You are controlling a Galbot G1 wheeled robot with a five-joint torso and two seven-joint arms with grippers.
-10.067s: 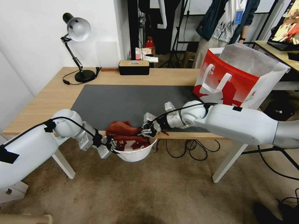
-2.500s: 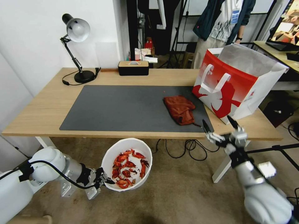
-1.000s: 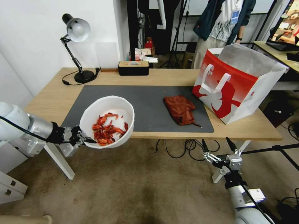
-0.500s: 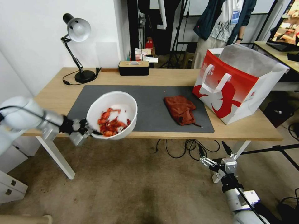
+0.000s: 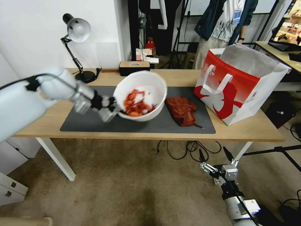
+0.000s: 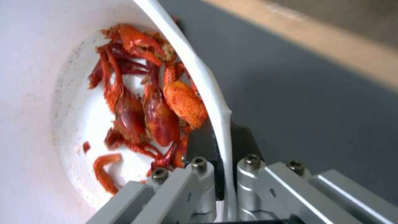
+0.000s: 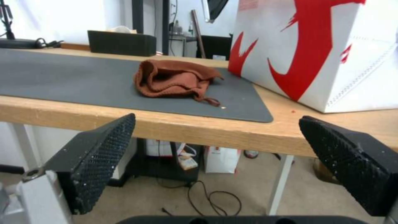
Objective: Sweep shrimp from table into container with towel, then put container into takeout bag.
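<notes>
A lab or studio: light stands (image 5: 180, 34) (tripods behind), a desk lamp (image 5: 76, 47), loose cables (image 5: 188, 147) on carpet

**Bowl of shrimp held above the mat**

The white container (image 5: 142, 94) is tilted in the air over the table's (image 5: 175, 77) grey mat, its rim pinched by the left gripper (image 5: 116, 108). Red-orange shrimp (image 5: 135, 106) lie heaped against its lower side (claws and shells tangled). The rust-brown towel (image 5: 182, 110) lies crumpled on the mat, beside the upright, open red-and-white takeout bag (image 5: 238, 86).
</notes>
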